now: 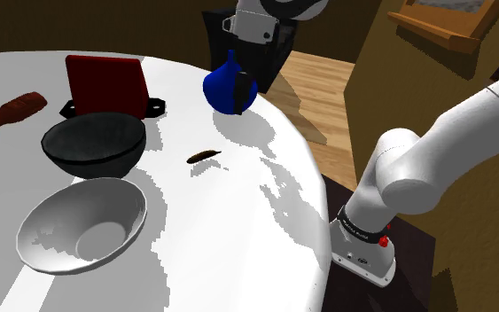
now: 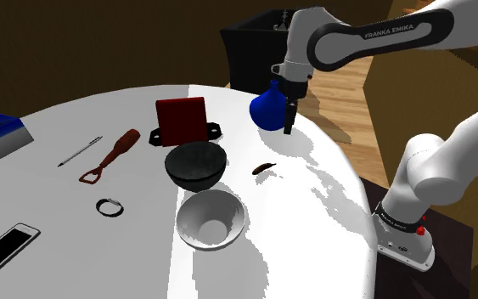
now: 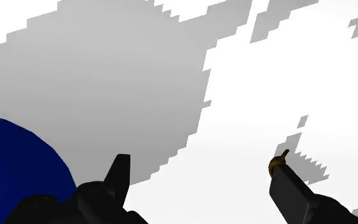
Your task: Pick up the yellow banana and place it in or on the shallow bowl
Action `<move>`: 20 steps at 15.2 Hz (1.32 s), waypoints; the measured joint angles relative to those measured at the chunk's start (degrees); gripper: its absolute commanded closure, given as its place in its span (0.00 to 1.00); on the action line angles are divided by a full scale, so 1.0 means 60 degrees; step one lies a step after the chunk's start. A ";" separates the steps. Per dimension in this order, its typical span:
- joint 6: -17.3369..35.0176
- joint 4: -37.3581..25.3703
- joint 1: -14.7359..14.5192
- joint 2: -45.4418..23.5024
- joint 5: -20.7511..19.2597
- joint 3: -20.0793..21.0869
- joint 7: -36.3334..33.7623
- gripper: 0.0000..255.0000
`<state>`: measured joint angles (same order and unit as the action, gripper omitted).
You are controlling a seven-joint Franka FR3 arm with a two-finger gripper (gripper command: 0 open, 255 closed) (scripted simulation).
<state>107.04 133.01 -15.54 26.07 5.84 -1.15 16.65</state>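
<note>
The banana (image 1: 205,157) (image 2: 264,167) is small, curved and dark brown, lying on the white round table (image 1: 238,230). Its yellowish tip (image 3: 279,159) peeks out beside one fingertip in the wrist view. My gripper (image 2: 289,119) (image 1: 241,93) (image 3: 199,168) hangs open above the table next to a blue vase (image 1: 225,86) (image 2: 267,109) (image 3: 12,159), beyond the banana, with nothing between its fingers. A pale wide bowl (image 1: 83,226) (image 2: 211,219) sits nearer the table's front. A black bowl (image 1: 94,144) (image 2: 196,163) stands between it and a red block.
The red block on a black base (image 1: 105,84) (image 2: 181,121) stands behind the black bowl. A wooden-handled tool (image 2: 114,155), a pen (image 2: 80,151), a dark ring (image 2: 109,206) and a flat phone-like slab (image 2: 3,251) lie further off. A black bin (image 2: 254,47) stands past the table edge.
</note>
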 measured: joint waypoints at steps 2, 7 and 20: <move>0.0174 -0.0103 -0.0326 -0.0376 0.0239 0.0120 0.0389 0.00; 0.0555 -0.0271 -0.1060 -0.1186 0.0790 0.0373 0.1499 0.00; 0.1715 0.0367 -0.1392 -0.1774 0.1112 0.0616 0.1878 0.00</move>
<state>117.33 135.22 -23.89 15.43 12.51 2.55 27.92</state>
